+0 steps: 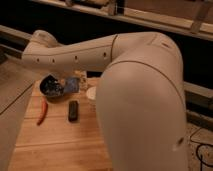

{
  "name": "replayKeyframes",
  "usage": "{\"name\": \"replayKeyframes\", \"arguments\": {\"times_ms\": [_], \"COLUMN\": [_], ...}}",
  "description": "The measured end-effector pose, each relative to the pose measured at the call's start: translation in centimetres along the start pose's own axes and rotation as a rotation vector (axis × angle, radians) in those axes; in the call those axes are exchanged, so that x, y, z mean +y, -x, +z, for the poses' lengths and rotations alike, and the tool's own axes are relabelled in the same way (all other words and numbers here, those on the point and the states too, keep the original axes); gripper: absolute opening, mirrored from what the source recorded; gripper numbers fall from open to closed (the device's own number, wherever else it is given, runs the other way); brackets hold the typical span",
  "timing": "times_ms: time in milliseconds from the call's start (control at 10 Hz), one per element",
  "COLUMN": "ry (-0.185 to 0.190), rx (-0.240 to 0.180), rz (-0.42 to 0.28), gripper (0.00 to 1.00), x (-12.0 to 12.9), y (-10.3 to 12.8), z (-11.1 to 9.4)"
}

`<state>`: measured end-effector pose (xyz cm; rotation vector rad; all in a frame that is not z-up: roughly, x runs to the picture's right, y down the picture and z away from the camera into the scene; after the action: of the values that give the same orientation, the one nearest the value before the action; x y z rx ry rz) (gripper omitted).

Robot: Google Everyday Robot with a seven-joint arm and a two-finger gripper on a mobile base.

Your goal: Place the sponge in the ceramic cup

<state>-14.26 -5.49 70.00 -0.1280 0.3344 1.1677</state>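
The blue sponge [72, 84] hangs tilted just under my white forearm, between the dark bowl [50, 86] and the ceramic cup [91, 93]. My gripper [76, 78] reaches down from beneath the forearm and is shut on the sponge's top; most of the gripper is hidden by the arm. Only the left part of the cup's white rim shows, since my upper arm covers the rest. The sponge is a short way left of the cup and well above the board.
A wooden board [55, 142] carries everything. A black bar [73, 110] lies in front of the sponge and a red chili pepper [42, 112] lies to its left. My big upper arm [145, 110] blocks the right half of the view. A dark rail runs behind.
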Motion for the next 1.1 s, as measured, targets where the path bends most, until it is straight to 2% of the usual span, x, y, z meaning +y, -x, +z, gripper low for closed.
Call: {"name": "replayKeyframes", "arguments": {"times_ms": [200,400,600,1100], "ry": [-0.050,-0.070,-0.047,-0.044], "rx": [0.016,0.046,0.074,0.074], "rz": [0.070,0.130,0.170,0.169], "gripper": [0.00,0.00,0.00,0.00], "x": [-4.8,-8.2,-8.9,-8.8], "y": [-0.9,-1.4,-1.0,-0.9], "z": [0.0,0.7,1.5,1.5]}}
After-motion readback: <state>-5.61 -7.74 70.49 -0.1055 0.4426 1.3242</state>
